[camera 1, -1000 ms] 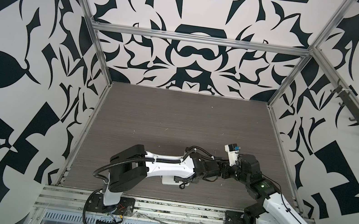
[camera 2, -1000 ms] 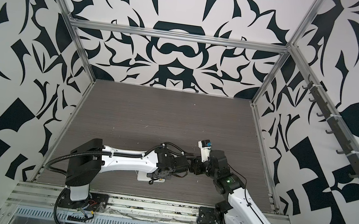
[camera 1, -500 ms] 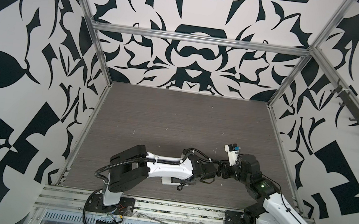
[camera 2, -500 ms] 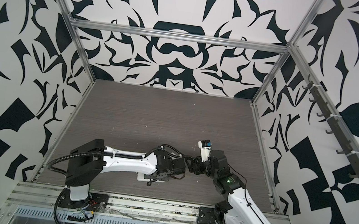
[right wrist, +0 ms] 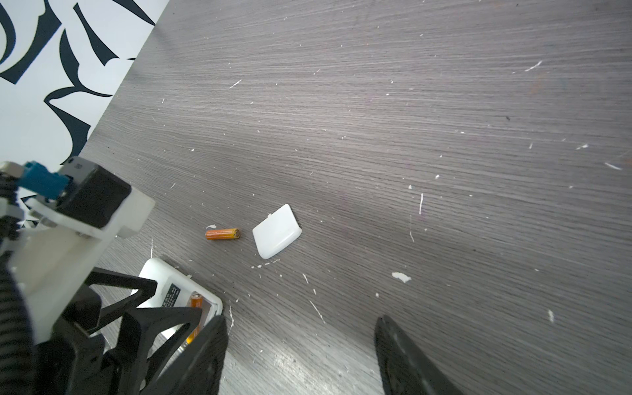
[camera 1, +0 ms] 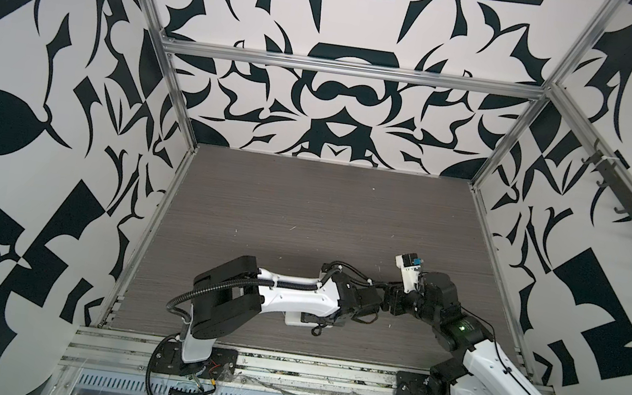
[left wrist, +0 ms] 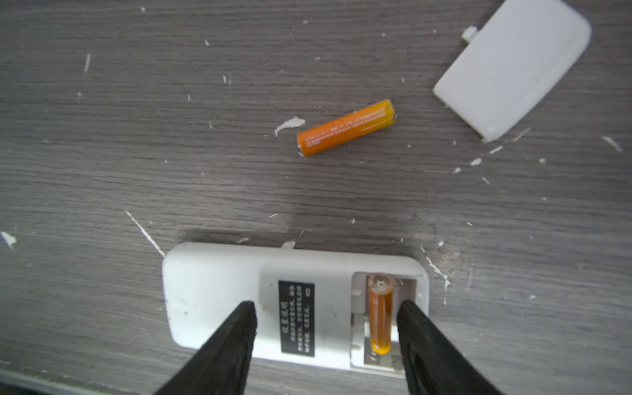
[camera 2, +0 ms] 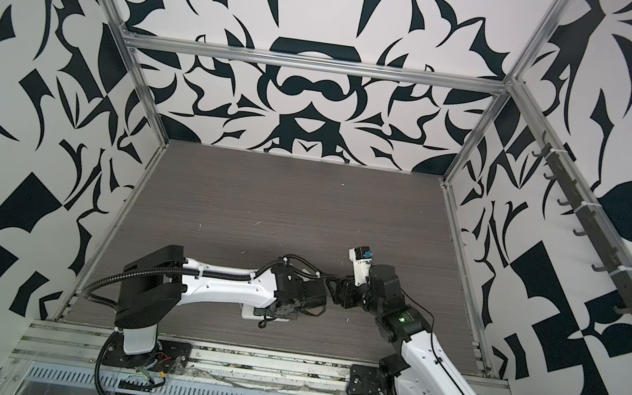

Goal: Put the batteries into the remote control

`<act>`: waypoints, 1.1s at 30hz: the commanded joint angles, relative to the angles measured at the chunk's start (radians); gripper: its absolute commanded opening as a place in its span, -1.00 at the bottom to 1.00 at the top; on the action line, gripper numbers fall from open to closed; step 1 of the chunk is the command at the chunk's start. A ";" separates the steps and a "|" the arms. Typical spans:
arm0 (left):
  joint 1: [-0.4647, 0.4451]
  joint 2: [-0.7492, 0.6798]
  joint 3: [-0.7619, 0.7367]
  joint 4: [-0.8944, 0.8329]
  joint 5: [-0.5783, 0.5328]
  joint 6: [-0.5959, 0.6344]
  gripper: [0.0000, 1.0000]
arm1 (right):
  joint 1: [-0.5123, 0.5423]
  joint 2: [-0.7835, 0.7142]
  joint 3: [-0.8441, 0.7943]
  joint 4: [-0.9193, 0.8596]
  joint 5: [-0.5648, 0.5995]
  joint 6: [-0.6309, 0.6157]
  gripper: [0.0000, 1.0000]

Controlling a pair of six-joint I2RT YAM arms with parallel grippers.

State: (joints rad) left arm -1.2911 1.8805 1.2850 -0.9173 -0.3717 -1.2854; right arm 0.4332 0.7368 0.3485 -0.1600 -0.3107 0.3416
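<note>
Orange against pale plastic, one battery (left wrist: 379, 314) lies seated lengthwise in the open bay at one end of the remote control (left wrist: 219, 290), which rests back-up on the grey wood-grain table (left wrist: 136, 136) with its dark label (left wrist: 297, 318) showing beside the bay. The left gripper (left wrist: 325, 319) hangs just over the remote with its black fingers (left wrist: 236, 328) spread wide, one over the plain white back and one at the far side of the bay; the seated battery sits between them, untouched, so the jaws are released and grasp nothing. In the left wrist view the second battery (left wrist: 345, 127) lies loose on the table at about 12 o'clock from the remote, tilted, well apart from it. A white battery cover (left wrist: 513, 68) lies flat at about 2 o'clock from that loose battery, near it without touching; the right wrist view shows the same pair, loose battery (right wrist: 222, 234) and cover (right wrist: 277, 231), just beside each other, with the remote (right wrist: 160, 277) partly hidden under the left arm's wrist. The right gripper (right wrist: 301, 345) is also spread open over bare table, holding nothing. White flecks (left wrist: 289, 123) are scattered over the wood. In both top views the two arms meet low and near the front edge, and the left forearm (camera 1: 292, 294) hides most of the remote, of which only a white corner (camera 1: 292, 319) shows.
</note>
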 commanded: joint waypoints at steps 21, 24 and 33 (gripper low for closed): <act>-0.021 0.041 0.034 -0.089 -0.036 0.009 0.38 | -0.005 0.007 0.000 0.019 0.009 0.007 0.44; -0.021 0.039 0.043 -0.085 -0.034 0.015 0.38 | -0.004 0.008 0.000 0.021 0.009 0.006 0.44; -0.021 0.020 0.039 -0.048 -0.019 0.029 0.40 | -0.004 0.000 -0.001 0.019 0.012 0.007 0.44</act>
State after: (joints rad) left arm -1.3041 1.9106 1.2984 -0.9421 -0.3817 -1.2636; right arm 0.4313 0.7471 0.3485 -0.1673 -0.3008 0.3420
